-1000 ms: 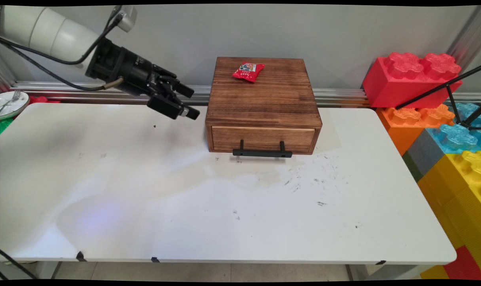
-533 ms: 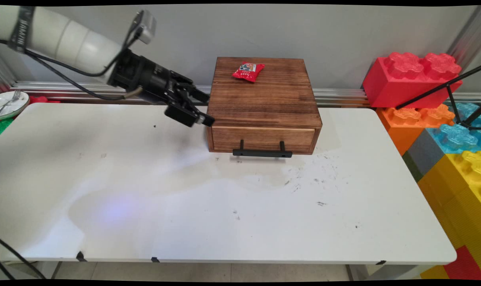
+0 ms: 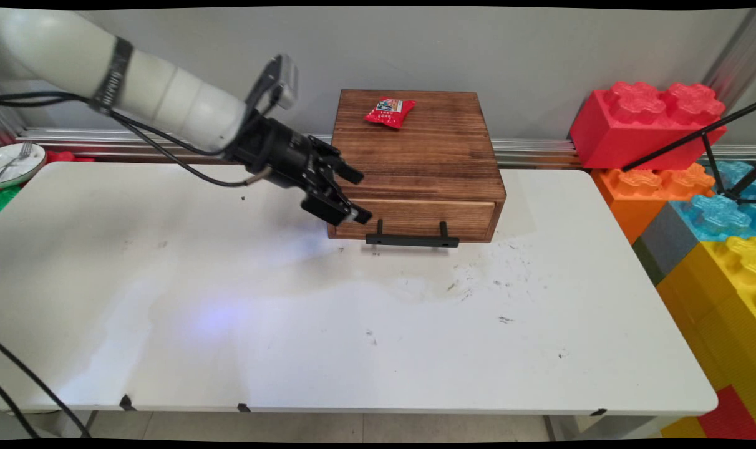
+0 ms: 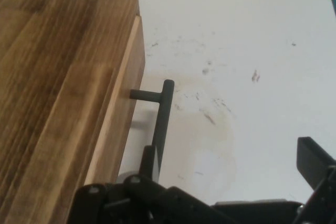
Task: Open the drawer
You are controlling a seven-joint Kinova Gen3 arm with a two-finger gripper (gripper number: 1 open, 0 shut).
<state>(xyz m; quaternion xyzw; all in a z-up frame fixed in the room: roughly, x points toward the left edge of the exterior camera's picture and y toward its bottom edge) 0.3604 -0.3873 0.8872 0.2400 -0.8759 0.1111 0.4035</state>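
Pincer: the black pincer [image 3: 355, 198] hangs just above the worktop at the front left corner of the wooden drawer box, pointing right and a little downward; its fingers stand spread wide apart with nothing between them.
Fingers: in the main view one finger [image 3: 347, 172] lies over the box's top left edge and the other reaches the left end of the drawer front, just left of the handle; in the hand view one finger [image 4: 313, 159] rises at the right edge over bare worktop.
Handle: a black bar handle [image 3: 412, 240] on two short posts juts from the drawer front; in the hand view it [image 4: 161, 124] runs from the picture's middle down toward the linkage, with the pincer close beside its near end and not gripping it.
Drawer: the paler drawer front [image 3: 415, 215] sits flush in the box, closed.
Drawer box: a dark-stained wooden drawer box [image 3: 415, 162] stands at the far middle of the worktop, near the wall.
Snack packet: a small red snack packet [image 3: 390, 112] lies on the box's top near its back edge, well apart from the pincer.
Worktop: the white worktop [image 3: 353, 324] carries dark scuffs and a faint stain in front of the box.
Surroundings: large red, orange, blue and yellow toy bricks [image 3: 677, 162] are stacked off the right end; a plate with a fork [image 3: 16, 162] sits beyond the left end.
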